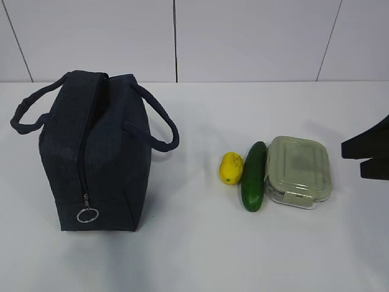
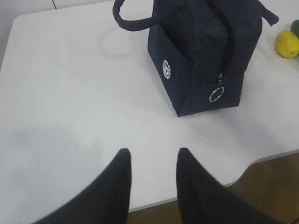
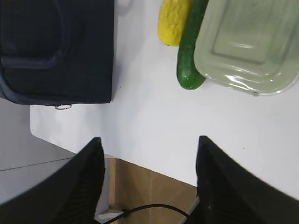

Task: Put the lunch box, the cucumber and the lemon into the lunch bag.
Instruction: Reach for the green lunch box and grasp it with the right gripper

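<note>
We judge the task at its very start — nothing is packed. The lunch bag [image 1: 94, 152] stands zipped shut ahead of our left tool [image 2: 153, 161], whose fingers are parted and empty. Beyond our right tool [image 3: 148, 149], spread wide and holding nothing, the lemon [image 1: 231, 168], cucumber [image 1: 254, 176] and lunch box [image 1: 299, 172] lie side by side on the surface [image 1: 194, 249]. Next, probably, the silver ring pull [image 2: 216, 94] — the bag must open first.

Readable text: none | lunch bag [image 2: 201, 51] side: small round white logo [image 2: 166, 69], lettering too small to read
</note>
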